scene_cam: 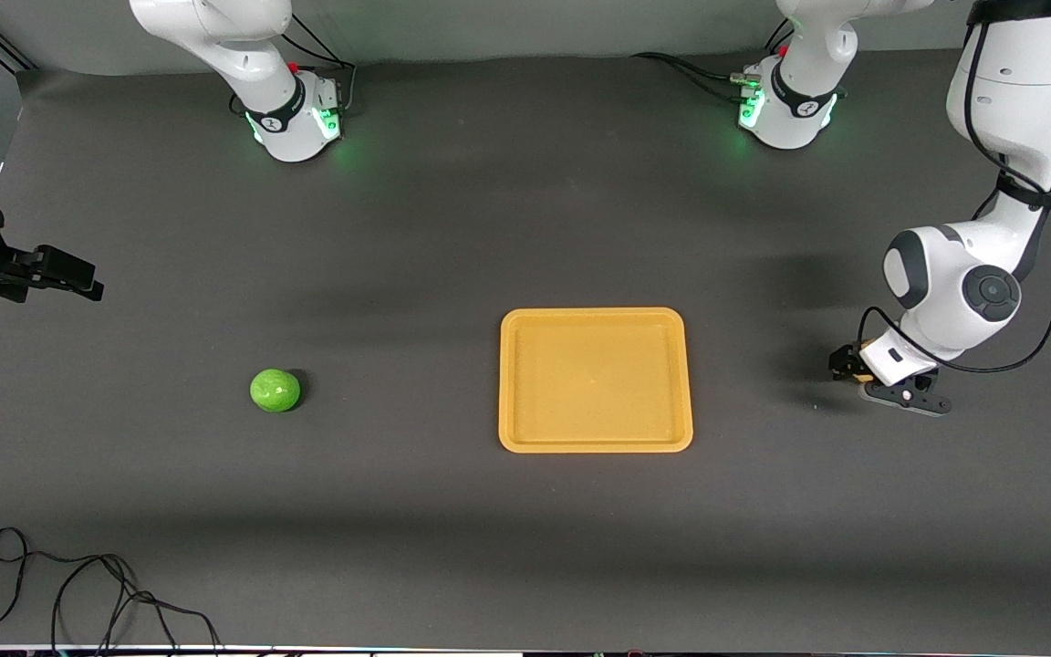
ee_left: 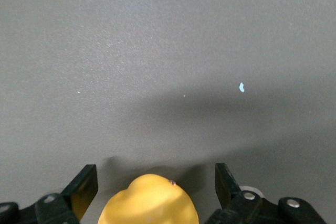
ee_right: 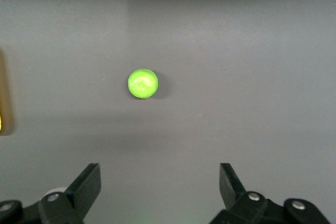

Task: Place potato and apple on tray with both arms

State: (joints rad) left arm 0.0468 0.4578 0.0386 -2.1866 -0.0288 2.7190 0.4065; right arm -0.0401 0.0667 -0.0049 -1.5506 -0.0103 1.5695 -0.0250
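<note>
A: Where is the right gripper (ee_right: 160, 184)?
B: High at the right arm's end of the worktop (scene_cam: 452, 228), fingers spread wide, holding nothing, waiting. The apple (scene_cam: 275, 390) lies on the worktop, well apart from the tray (scene_cam: 595, 444).
A: Is the tray loaded?
B: No, it is bare.
A: And the left gripper (ee_left: 156, 187)?
B: Low at the left arm's end, beside the tray. Its fingers stand wide on either side of the potato (ee_left: 149, 203), apparently not gripping it, though only its top shows.
</note>
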